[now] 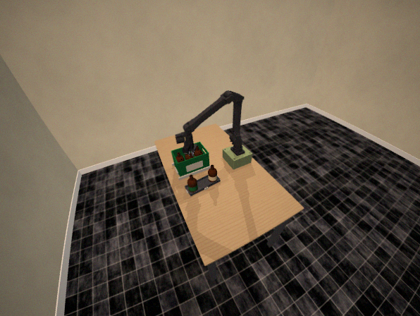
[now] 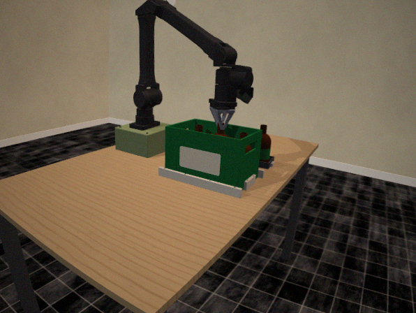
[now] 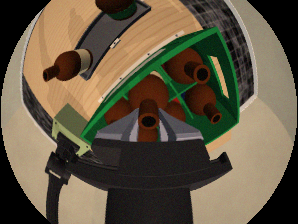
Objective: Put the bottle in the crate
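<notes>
Soft, even light falls from above and behind the arm (image 1: 211, 107), laying long pale shadows down the table (image 1: 243, 219), with no glare anywhere, slightly soft pixelated edges in all views, and heavy fisheye bending inside the wrist view's round vignette.

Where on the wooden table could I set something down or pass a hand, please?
The widest bare wood lies in front of the green plastic crate, toward the near edge. A narrower bare strip runs beyond the dark flat tray. It is crowded around the crate, where the gripper holds a brown glass bottle over the slots, and between crate and olive base block.
</notes>
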